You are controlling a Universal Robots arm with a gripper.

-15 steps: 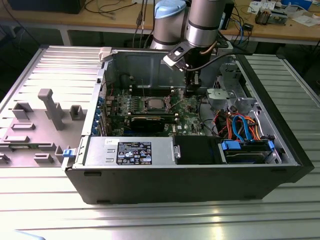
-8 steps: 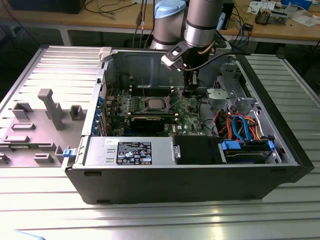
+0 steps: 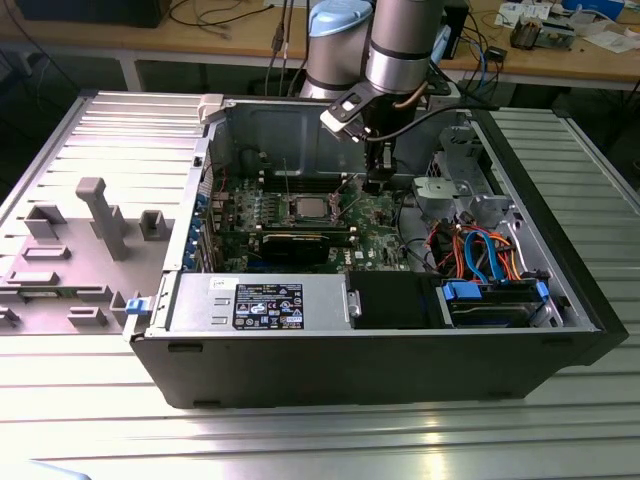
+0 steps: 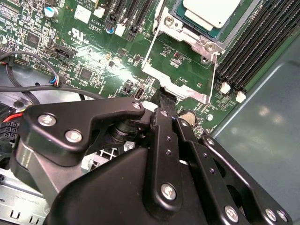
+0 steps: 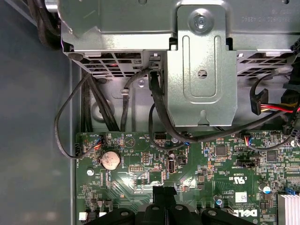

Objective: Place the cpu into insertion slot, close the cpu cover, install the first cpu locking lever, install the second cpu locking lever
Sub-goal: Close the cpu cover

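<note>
In the exterior view an open case lies on its side on the bench. The slot sits near the middle of the green board, and the cpu lies flat in it, silvery top up. The arm comes down from above. Its tool hangs low over the board, just to the exterior view's right of the slot. A dark card lies on the near side of the slot, and the power supply lies nearer still, against the case wall. A bundle of coloured cables lies well to the exterior view's right of the slot.

In the second wrist view the cpu fills the slot. The cover is swung open off the slot, hinged at the slot's edge, and green board shows through its cut-out. The tool's black fingers are pressed together into one narrow tip. That tip meets the cover's free edge, the edge farthest from the slot. I cannot tell whether it pinches the metal or only touches it. Long black memory sockets run along one side of the slot.

In the first wrist view the clenched tip hangs close over the board. A coin cell is seated on the board near it. A grey metal bracket stands past the board's edge, with black cables looping down from it onto the board.
</note>
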